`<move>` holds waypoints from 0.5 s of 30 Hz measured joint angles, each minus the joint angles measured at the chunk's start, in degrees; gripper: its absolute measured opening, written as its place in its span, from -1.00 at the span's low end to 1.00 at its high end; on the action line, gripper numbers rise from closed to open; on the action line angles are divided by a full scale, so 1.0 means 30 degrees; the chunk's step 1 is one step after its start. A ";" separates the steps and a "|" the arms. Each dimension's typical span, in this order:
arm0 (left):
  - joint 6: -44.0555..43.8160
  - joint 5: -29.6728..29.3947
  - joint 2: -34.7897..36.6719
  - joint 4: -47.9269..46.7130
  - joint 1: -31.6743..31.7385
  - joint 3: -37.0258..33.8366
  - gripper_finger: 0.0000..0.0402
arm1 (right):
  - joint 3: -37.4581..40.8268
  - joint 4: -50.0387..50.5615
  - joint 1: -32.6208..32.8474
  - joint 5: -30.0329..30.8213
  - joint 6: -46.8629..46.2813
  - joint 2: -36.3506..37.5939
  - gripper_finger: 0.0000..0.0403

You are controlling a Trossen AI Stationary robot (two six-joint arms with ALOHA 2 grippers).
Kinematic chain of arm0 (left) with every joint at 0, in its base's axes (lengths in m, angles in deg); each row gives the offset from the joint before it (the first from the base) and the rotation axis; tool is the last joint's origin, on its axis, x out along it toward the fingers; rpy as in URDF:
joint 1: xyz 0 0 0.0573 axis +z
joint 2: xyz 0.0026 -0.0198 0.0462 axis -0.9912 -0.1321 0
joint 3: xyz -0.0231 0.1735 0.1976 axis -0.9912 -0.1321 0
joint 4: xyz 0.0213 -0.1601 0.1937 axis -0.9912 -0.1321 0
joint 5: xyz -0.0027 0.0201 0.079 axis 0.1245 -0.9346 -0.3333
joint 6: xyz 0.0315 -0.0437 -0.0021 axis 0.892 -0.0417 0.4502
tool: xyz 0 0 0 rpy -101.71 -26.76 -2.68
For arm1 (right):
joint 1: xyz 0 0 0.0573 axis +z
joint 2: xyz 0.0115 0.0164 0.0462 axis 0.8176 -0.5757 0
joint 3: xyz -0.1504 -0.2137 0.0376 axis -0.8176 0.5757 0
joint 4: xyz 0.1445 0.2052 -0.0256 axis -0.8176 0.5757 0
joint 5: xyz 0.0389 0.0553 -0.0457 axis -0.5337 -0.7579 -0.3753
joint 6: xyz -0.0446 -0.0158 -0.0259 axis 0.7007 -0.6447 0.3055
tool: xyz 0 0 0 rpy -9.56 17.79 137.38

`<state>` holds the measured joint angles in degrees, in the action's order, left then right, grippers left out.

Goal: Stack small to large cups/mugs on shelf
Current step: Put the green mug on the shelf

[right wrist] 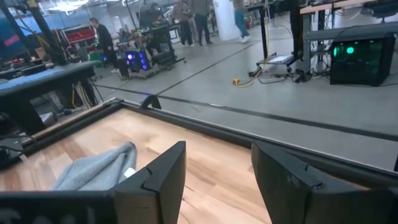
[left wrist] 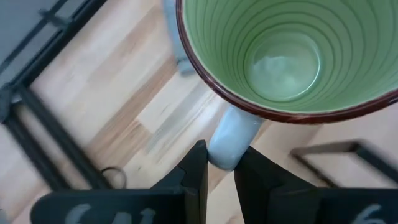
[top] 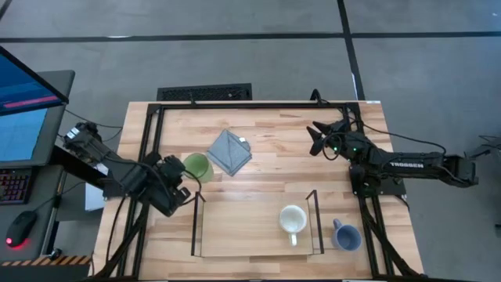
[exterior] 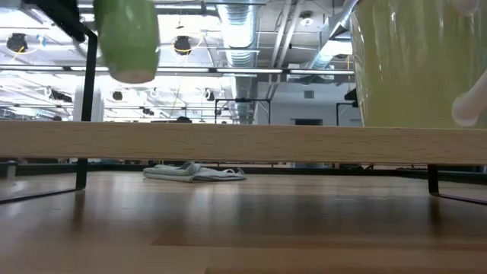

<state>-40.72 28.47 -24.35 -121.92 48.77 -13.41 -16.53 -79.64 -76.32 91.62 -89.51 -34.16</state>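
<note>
My left gripper (top: 182, 186) is shut on the green mug (top: 197, 166), which hangs in the air by the shelf's left end; the low view shows this mug (exterior: 128, 38) higher than the shelf board (exterior: 243, 141). The cream-white mug (top: 292, 219) stands on its base on the shelf (top: 243, 227), near its right end. On the tabletop just right of the shelf stands the blue-grey mug (top: 346, 235). My right gripper (top: 317, 137) waits open over the far right of the table, touching nothing. My left gripper pinches the green mug's handle (left wrist: 230, 140) between its two fingers (left wrist: 196, 180), which lie across the handle. The fingers slant down at it from the table's near left. The mug is lifted clear of table and shelf, mouth up, its green inside (left wrist: 292, 50) facing the wrist camera.
A grey folded cloth (top: 229, 151) lies on the table beyond the shelf, also seen as the cloth (right wrist: 99, 168) ahead of my right gripper. The shelf's black wire ends (top: 196, 223) stand upright. A black frame (top: 235, 104) edges the table. The shelf's left part is bare wood.
</note>
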 joint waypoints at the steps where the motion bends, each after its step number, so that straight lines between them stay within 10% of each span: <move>1: 0.0327 -0.0101 0.0000 0.0412 0.0094 0.0175 -0.79 | 0.0002 -0.0051 0.0000 0.0000 0.0026 -0.0006 0.02; 15: 0.4223 0.0130 -0.0765 0.6374 0.0602 0.1250 -0.80 | 0.0002 -0.0144 0.0022 -0.1491 0.0048 -0.0006 0.02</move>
<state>-28.05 28.86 -26.64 -102.80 50.58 -9.66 -16.53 -80.07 -76.26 87.14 -89.36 -34.18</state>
